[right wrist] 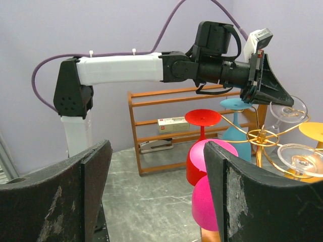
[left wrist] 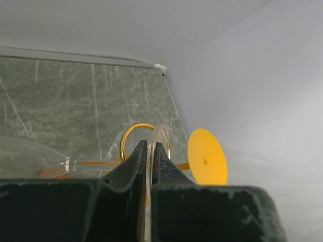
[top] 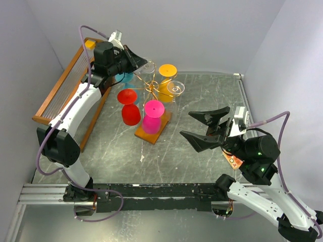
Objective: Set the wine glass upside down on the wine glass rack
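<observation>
Black and scuffed, the right gripper (top: pixel 186 124) hangs nearest the arm bases over the grey marbled table (top: pixel 116 156), its fingers spread wide with nothing between them. It is well apart from the work.

Beyond it stands the wine glass rack (top: pixel 151 88), gold wire scrolls rising from a flat wooden base (top: pixel 151 135). A pink glass (top: pixel 153 116), a red one (top: pixel 130 108), an orange one (top: pixel 166 83), a teal one (top: pixel 127 76) and a second clear glass (top: pixel 175 88) already hang upside down around the stem.

Farther back, at the rack's far left side, the left gripper (left wrist: pixel 150 150) is pinched tight on the flat foot (left wrist: pixel 164 135) of the clear wine glass (top: pixel 147 67). In the left wrist view the stem runs off roughly level to the bowl, with a gold loop (left wrist: pixel 132 132) just behind the foot; whether glass and wire touch cannot be told.

The glass looks light, rigid, thin-walled and smooth (so probably both slippery and easily chipped). The foot or the stem is the sensible place to grip, never the bowl. An edge-on pinch on the disc gives little contact, so the bowl's weight may swing it; slow, gentle moves against the wire seem wise.

Behind stands an orange-brown slatted frame (top: pixel 60 96).
</observation>
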Motion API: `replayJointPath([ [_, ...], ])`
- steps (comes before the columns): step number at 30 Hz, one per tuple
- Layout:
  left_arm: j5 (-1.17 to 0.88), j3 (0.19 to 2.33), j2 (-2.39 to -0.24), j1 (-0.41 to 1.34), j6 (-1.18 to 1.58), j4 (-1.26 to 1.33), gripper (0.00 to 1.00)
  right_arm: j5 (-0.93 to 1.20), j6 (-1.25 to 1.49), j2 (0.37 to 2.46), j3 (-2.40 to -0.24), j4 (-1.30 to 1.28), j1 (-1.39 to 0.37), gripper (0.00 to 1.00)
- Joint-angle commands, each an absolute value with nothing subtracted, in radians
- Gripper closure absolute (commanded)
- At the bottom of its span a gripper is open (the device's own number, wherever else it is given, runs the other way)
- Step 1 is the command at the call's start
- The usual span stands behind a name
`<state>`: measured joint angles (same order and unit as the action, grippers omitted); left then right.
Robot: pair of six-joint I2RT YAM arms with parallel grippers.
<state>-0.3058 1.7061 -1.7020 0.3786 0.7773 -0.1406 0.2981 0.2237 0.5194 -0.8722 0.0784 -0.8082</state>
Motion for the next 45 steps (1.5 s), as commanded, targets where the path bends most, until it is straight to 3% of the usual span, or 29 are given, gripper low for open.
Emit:
replayJointPath([
  [1, -0.276, 1.713, -1.653, 0.380, 0.729, -0.158, 0.87, 0.286, 0.232, 0.516, -0.859, 0.093, -0.813, 0.26],
  [17, -0.212, 1.768, -1.663, 0.380, 0.671, -0.253, 0.65, 0.277, 0.242, 0.540, -0.871, 0.092, -0.812, 0.27],
  [34, -0.152, 1.785, -1.634, 0.380, 0.648, -0.271, 0.53, 0.232, 0.242, 0.522, -0.868, 0.079, -0.812, 0.27],
  [45, -0.090, 1.838, -1.601, 0.379, 0.518, -0.274, 0.34, 0.119, 0.256, 0.523, -0.873, 0.050, -0.812, 0.27],
])
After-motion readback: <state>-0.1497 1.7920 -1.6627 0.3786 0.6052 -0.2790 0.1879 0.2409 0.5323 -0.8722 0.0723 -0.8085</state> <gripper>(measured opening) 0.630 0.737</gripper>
